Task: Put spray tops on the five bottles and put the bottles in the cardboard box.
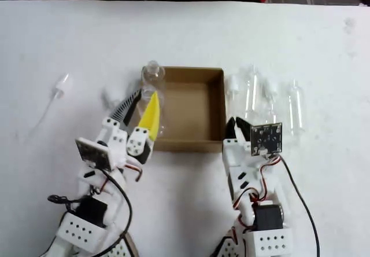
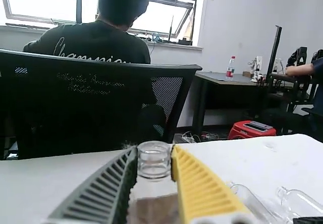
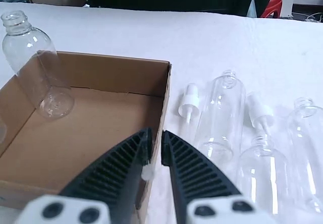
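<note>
Currently | left tool clamped on bottle neck, at upper-left corner of cardboard box | right tool nearly shut on small white piece, identity unclear | bottle is best held upright, neck unobstructed, while a spray top is seated.

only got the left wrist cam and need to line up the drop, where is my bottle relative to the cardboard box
Observer: From the high view, the bottle in the left gripper is at the left wall of the cardboard box, by its far corner.
Operator: any spray top near me
Observer: One spray top lies alone on the table, off to the left of the box.
Operator: what's the right arm doing
Observer: The right gripper is by the box's near right corner, shut on a small white piece.
</note>
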